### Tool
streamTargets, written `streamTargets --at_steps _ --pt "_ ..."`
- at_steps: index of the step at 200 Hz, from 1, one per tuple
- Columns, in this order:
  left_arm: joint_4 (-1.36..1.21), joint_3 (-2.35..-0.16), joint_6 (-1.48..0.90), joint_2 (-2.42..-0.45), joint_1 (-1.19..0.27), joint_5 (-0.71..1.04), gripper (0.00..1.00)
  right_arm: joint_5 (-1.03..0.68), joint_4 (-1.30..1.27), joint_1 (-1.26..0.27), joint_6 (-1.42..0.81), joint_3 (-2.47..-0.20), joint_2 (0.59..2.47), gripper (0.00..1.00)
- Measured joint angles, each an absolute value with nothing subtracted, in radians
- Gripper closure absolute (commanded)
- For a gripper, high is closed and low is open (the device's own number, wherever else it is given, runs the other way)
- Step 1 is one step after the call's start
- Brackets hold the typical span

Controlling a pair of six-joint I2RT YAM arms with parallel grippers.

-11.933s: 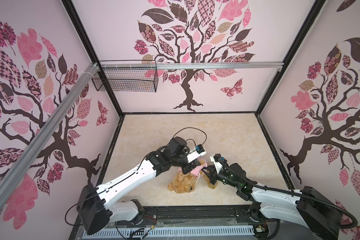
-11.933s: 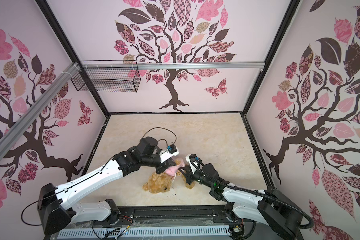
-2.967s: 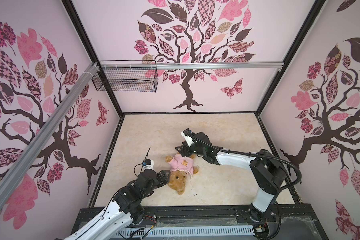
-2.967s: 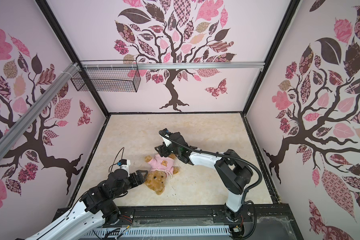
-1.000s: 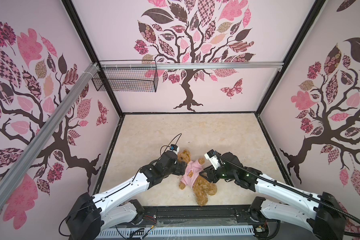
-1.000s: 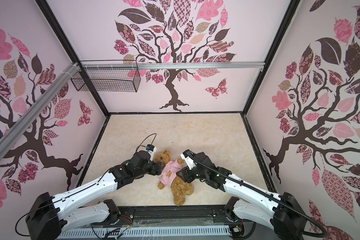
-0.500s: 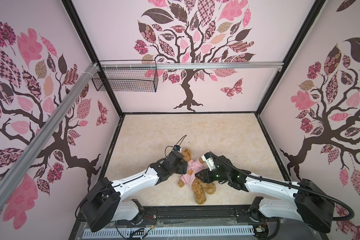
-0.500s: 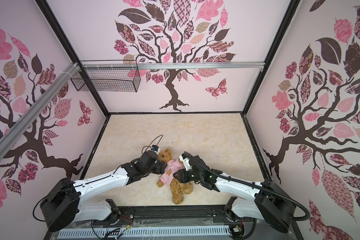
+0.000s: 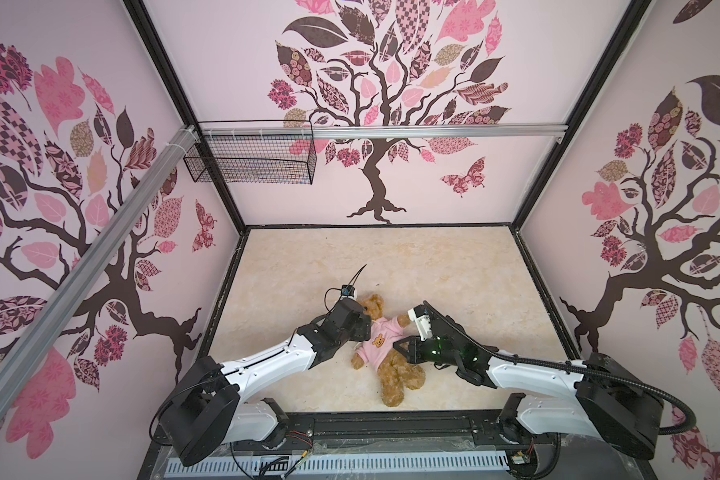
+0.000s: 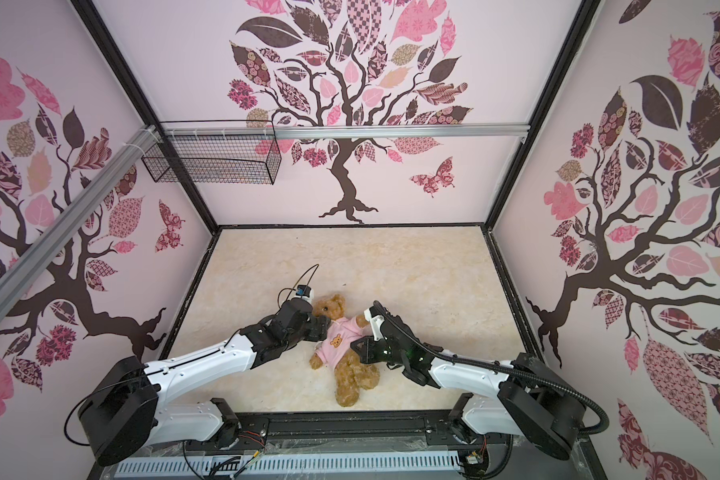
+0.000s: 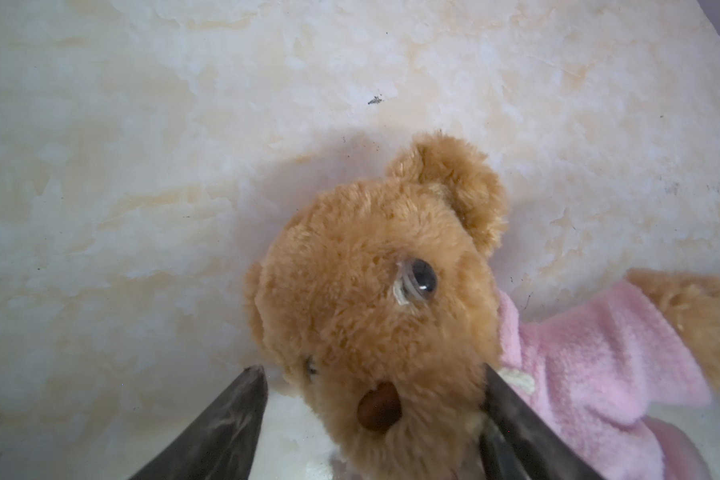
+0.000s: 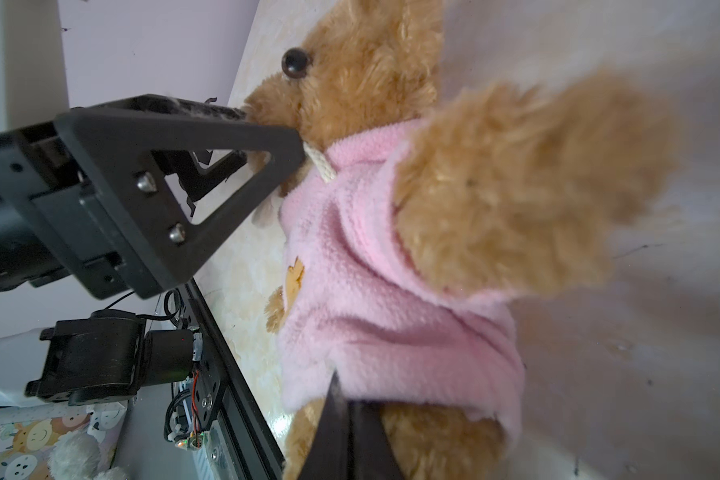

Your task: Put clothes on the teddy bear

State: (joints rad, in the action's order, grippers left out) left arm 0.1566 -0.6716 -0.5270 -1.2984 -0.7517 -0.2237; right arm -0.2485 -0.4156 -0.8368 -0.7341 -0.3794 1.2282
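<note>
Evidently soft, light, squashy plush w/ no stiff part: teddy bear [image 9: 395, 374], lying face-up on tabletop [image 9: 433, 270], centre-near, head toward far-left, legs toward near edge. Wearing pink shirt [image 9: 378, 343] over torso, one arm out through sleeve on right side. Unlikely to break or slip; likely to flop, drag and bunch if pulled by fabric alone, so best pinned at head or neck while tugging hem; fleece prob. thin enough for fingertip pinch. Left gripper [image 9: 361, 323]: reaching in from near-left, arm stretched low over tabletop, spread wide astride muzzle and chin, one side just beside cheek, other finger [image 11: 512, 436] touching neck at collar; no squeeze evident. Right gripper [image 9: 398, 348]: reaching in from near-right, forearm low, wrist rolled sideways, closed tight at shirt hem beside hip; cannot tell whether hem fabric caught betw. tips
</note>
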Motion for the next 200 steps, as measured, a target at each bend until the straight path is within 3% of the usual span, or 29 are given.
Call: streamTargets --at_steps 75,178,200 --pt "0.098 -0.675 -0.531 -1.394 -0.714 -0.22 0.21 -0.263 -0.404 -0.823 -0.724 -0.344 1.162 1.0" --pt "0.052 -0.682 -0.55 -1.444 -0.699 -0.241 0.21 -0.315 -0.298 -0.789 -0.742 -0.219 0.915 1.0" --pt "0.051 -0.692 -0.549 -1.449 -0.699 -0.227 0.21 -0.315 -0.288 -0.783 -0.74 -0.203 0.912 0.86"
